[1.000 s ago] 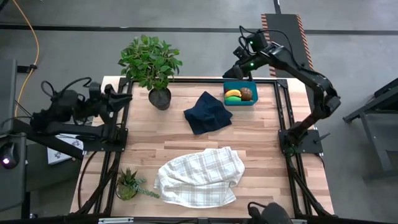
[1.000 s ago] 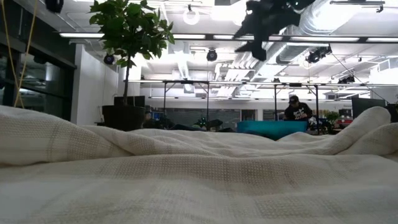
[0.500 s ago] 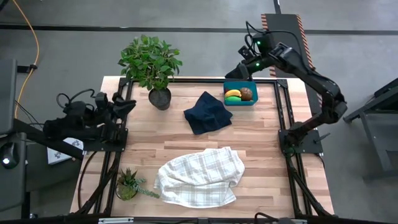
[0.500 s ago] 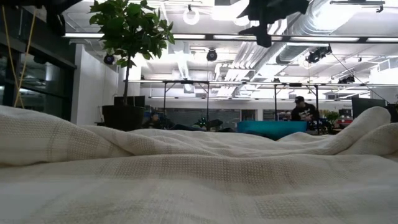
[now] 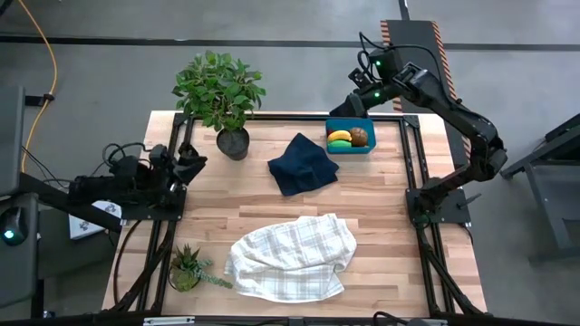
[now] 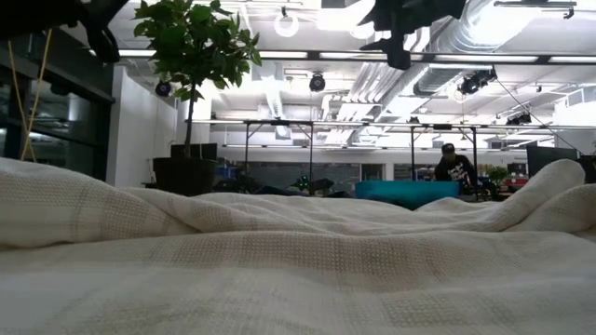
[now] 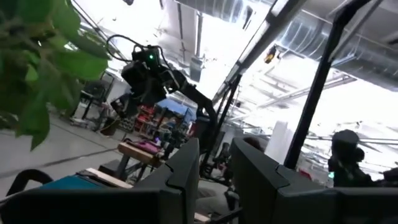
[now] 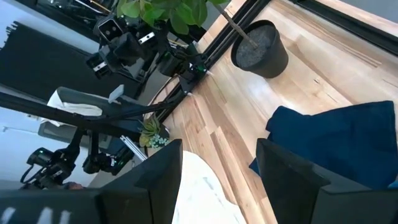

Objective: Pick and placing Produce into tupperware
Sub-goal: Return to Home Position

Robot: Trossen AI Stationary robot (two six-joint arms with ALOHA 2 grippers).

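The teal tupperware (image 5: 352,151) sits at the table's far right edge and shows as a teal strip (image 6: 407,191) in the low view. Inside it lie a yellow banana (image 5: 340,136), a bright green piece (image 5: 338,145) and a brown kiwi-like piece (image 5: 360,137). No orange piece or cherries show in any view. My right gripper (image 5: 351,101) hangs open in the air just beyond the box's far side (image 8: 217,186). My left gripper (image 5: 195,163) is mostly shut at the table's left edge, near the potted plant (image 7: 214,180).
A crumpled navy cloth (image 5: 304,164) lies left of the box. A white plaid towel (image 5: 291,257) lies toward the near edge and fills the low view's foreground (image 6: 298,270). A potted plant (image 5: 220,91) stands far left and a small plant (image 5: 188,268) near left. A person (image 6: 453,167) shows in the room behind.
My left arm has swung along the table's left edge toward the near side, its gripper ending closer to the table. My right gripper has drifted a little toward the table's right and risen slightly above the box. The produce and box have stayed put.
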